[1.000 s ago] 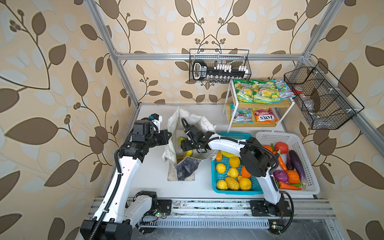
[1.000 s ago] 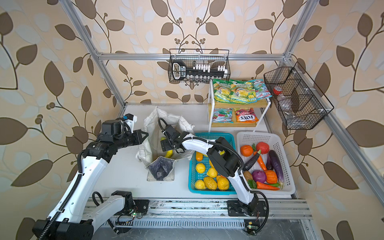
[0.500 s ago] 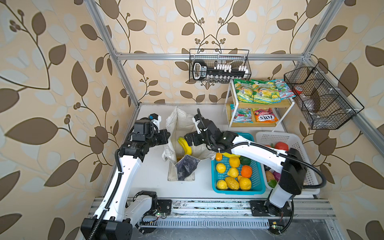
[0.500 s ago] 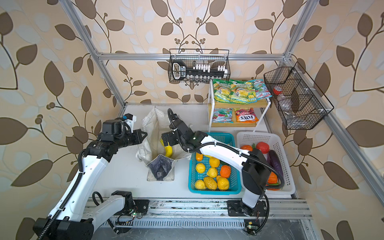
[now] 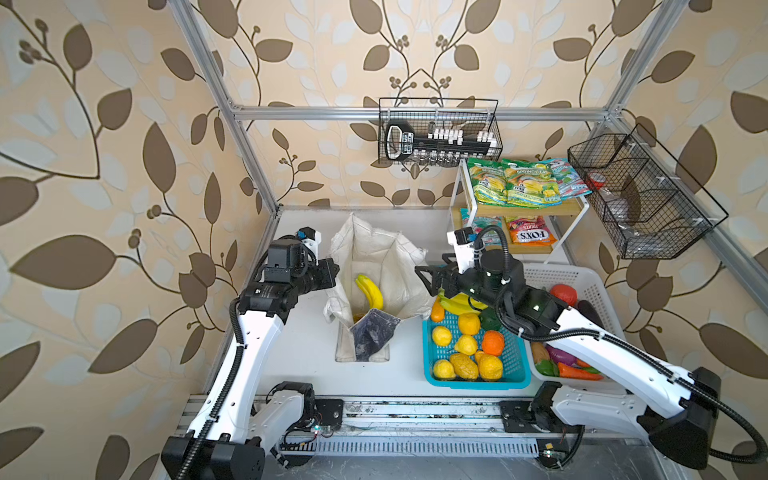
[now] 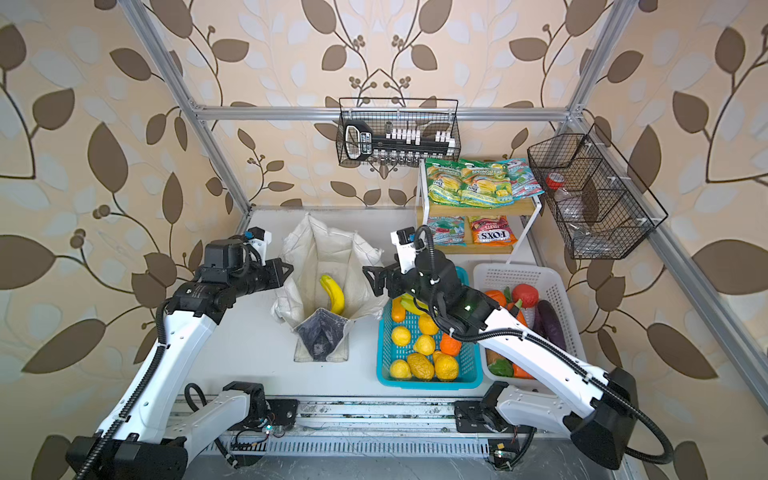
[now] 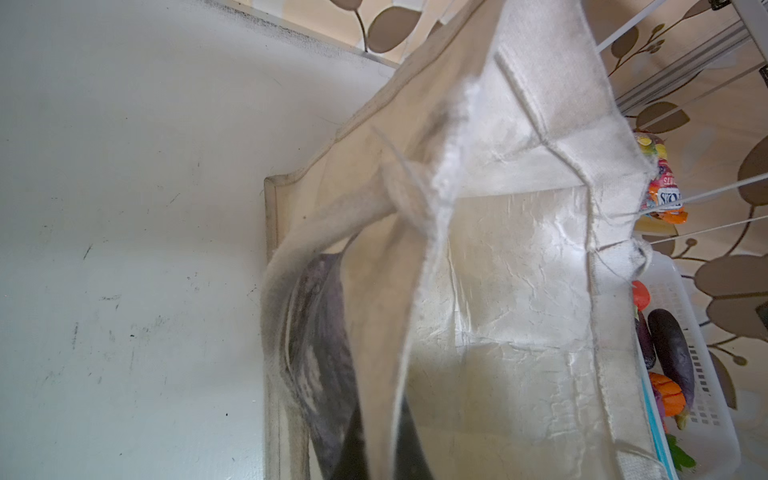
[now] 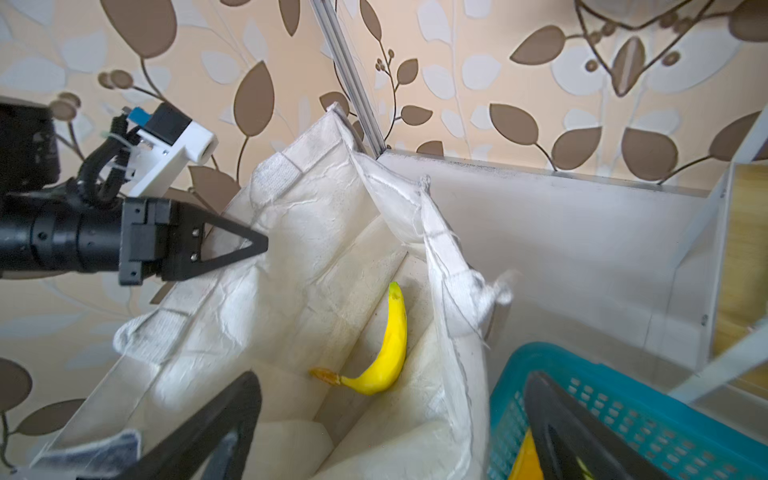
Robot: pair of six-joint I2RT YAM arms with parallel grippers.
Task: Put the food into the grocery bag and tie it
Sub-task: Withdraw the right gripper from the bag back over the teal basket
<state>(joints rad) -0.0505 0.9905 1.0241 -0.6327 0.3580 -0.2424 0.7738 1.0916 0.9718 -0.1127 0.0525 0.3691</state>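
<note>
The off-white grocery bag [image 5: 376, 257] [image 6: 328, 257] stands open at the table's middle. One yellow banana [image 5: 371, 291] [image 6: 333, 294] [image 8: 390, 345] lies inside it. My left gripper [image 5: 332, 271] [image 6: 287, 270] [image 7: 382, 432] is shut on the bag's left rim and holds it up. My right gripper [image 5: 426, 280] [image 6: 371, 281] [image 8: 395, 399] hangs open and empty just right of the bag, above the blue basket's back corner. Green and yellow snack packets [image 5: 523, 185] [image 6: 482, 183] lie on the shelf. An orange [image 5: 493, 341] sits in the blue basket, a carrot [image 5: 575, 372] in the white one.
The blue basket [image 5: 469, 382] of fruit touches the bag's right side, with another banana bunch [image 5: 461, 301] under my right gripper. The white basket [image 5: 582, 278] stands further right. A white shelf rack [image 5: 575, 216] stands behind, and wire baskets [image 5: 438, 133] hang on the frame.
My right gripper has drawn out of the bag and moved right, over the blue basket's corner. The banana stays lying inside the bag. The left arm has held still.
</note>
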